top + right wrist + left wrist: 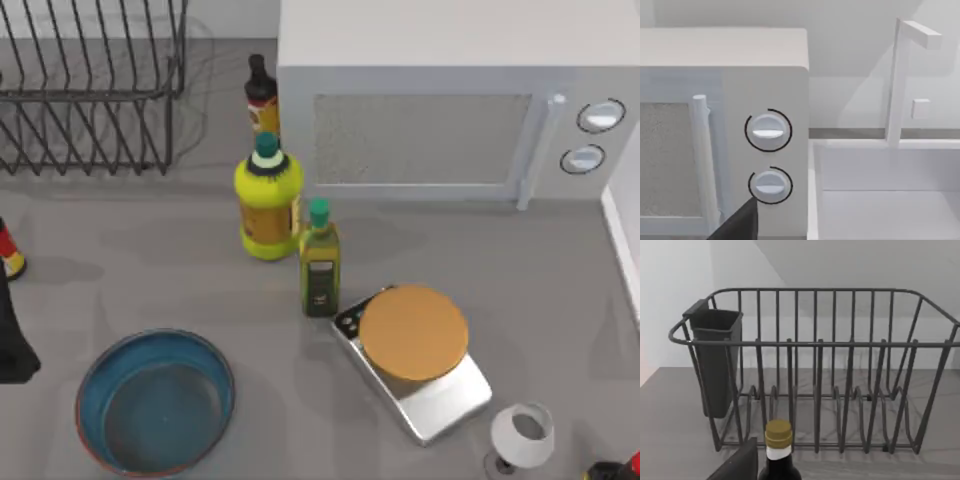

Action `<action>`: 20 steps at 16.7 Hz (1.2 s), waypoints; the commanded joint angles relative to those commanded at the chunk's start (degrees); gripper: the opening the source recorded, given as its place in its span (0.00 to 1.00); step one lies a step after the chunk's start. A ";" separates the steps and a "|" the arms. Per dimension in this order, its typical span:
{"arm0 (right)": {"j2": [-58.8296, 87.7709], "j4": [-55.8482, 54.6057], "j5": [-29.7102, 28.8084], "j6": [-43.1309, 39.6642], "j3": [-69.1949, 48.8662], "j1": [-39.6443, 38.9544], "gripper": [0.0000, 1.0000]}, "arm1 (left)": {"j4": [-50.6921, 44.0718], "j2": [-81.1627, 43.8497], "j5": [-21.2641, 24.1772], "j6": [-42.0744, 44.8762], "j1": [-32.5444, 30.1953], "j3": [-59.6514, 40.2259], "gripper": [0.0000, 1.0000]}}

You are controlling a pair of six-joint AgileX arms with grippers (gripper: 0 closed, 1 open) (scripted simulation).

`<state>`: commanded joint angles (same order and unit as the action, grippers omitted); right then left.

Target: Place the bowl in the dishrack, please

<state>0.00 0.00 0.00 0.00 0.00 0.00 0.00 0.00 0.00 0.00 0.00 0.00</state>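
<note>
Top view. I see the wide, shallow blue bowl with its thin reddish-brown rim (155,402) resting upright on the matte grey table (520,250), near the front left. My left arm (12,330) is a dark shape at the left edge, just beside the bowl and not touching it; whether that claw is released or clenched I cannot tell. The thin dark wire dishrack (90,90) stands at the back left, well beyond both. Between rack and white boxy microwave (450,110) stand a dark slim sauce bottle (261,100), a round yellow bottle with a teal cap (268,205) and a green oil bottle (319,262). A silver scale with a flat orange disc (412,345) and a clear wine glass (522,435) lie to the right; a red and black object sits at the front right corner.

Left wrist view. The rack faces the claw, upright prongs in rows, a dark utensil cup (715,360) hung at one end; a gold-capped dark bottle (778,452) stands just before it.

Right wrist view. The microwave's two round dials (768,130) and a white sink (885,200) lie ahead.
</note>
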 joint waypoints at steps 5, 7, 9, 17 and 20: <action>0.00 0.00 0.00 0.00 0.00 0.00 1.00 | -3.42 -3.70 0.17 -2.14 -2.38 -3.64 1.00; 0.00 0.00 0.00 0.00 0.00 0.00 1.00 | -8.09 -9.20 0.28 -5.02 -5.45 -8.79 1.00; 0.00 0.00 0.00 0.00 0.00 0.00 1.00 | -14.18 -17.11 0.33 -8.70 -9.33 -15.44 1.00; 0.00 0.00 0.00 0.00 0.00 0.00 1.00 | -44.64 -62.33 0.02 -26.39 -27.73 -46.52 1.00; 0.00 0.00 0.00 0.00 0.00 0.00 1.00 | -54.75 -75.84 -0.04 -32.52 -33.86 -57.05 1.00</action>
<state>0.00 0.00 0.00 0.00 0.00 0.00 -54.75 -75.84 -0.04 -32.52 -33.86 -57.05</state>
